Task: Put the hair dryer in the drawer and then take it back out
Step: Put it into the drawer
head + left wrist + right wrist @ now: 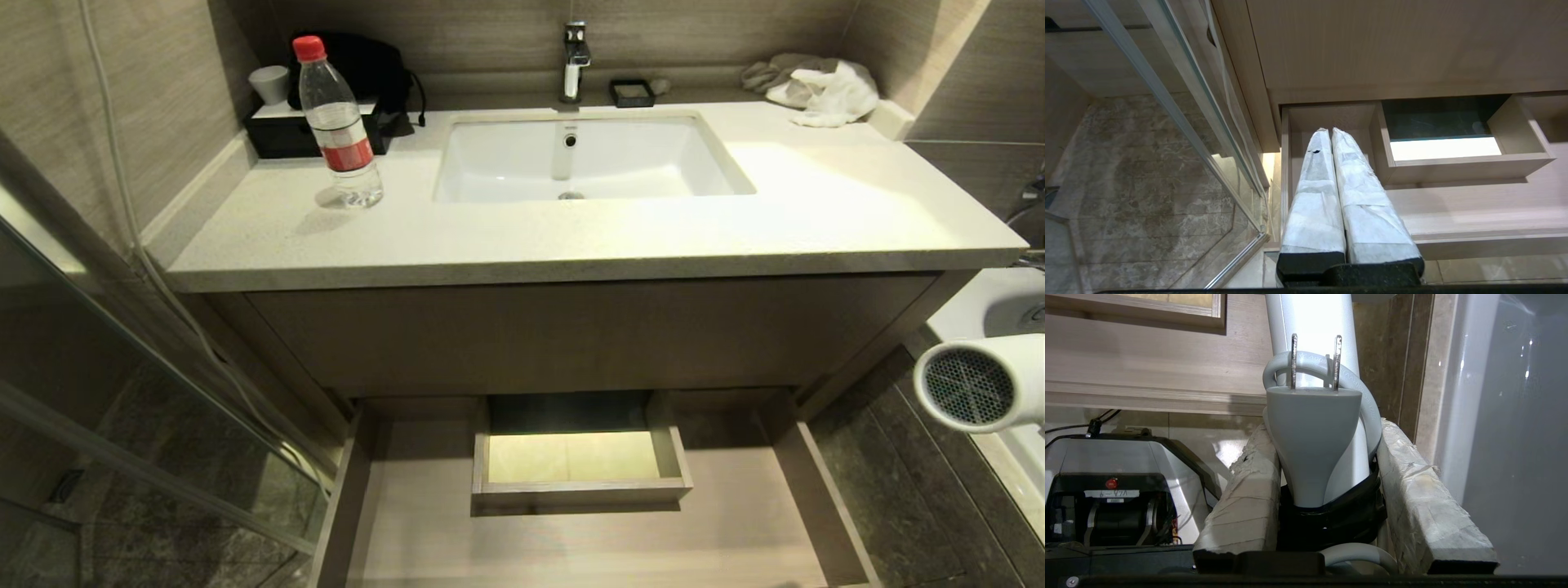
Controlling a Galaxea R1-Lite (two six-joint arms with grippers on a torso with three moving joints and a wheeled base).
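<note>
The white hair dryer (976,384) hangs in the air at the far right of the head view, to the right of the vanity, with its grey mesh grille facing me. My right gripper (1325,430) is shut on its handle (1310,318), where the bundled cord and plug (1312,428) are taped. The gripper itself is outside the head view. The wood-grain drawer (424,523) stands pulled out below the vanity, with a boxed cutout (580,490) in its middle. My left gripper (1331,130) is shut and empty, hanging over the left part of the drawer (1453,200).
On the counter (571,237) stand a water bottle (339,122), a black box (282,135) with a cup (269,82), a sink (584,159) with faucet (575,61), and cloths (816,82). A glass shower door (163,408) is at left, a white fixture (992,306) at right.
</note>
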